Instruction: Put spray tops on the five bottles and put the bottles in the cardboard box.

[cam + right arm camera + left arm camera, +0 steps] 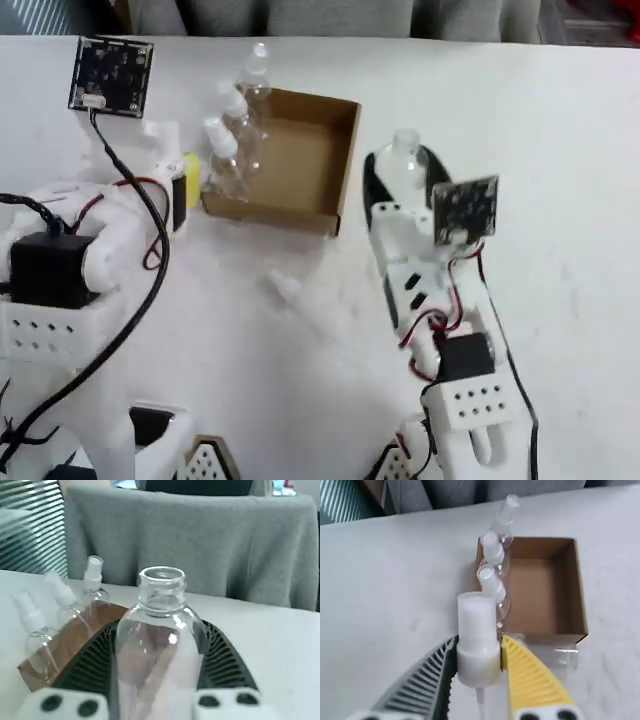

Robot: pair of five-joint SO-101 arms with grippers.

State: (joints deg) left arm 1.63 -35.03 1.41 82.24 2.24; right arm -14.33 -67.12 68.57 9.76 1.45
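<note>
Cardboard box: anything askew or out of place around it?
One thing: a clear item lies flat on the table just outside the cardboard box's near wall. It may be a bottle on its side, but it is too faint to be sure. The three capped bottles stand in a row at the box's left wall.

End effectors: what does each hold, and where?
Left end effector: white plastic spray top, by its collar. Right end effector: clear uncapped plastic bottle, around its body.
</note>
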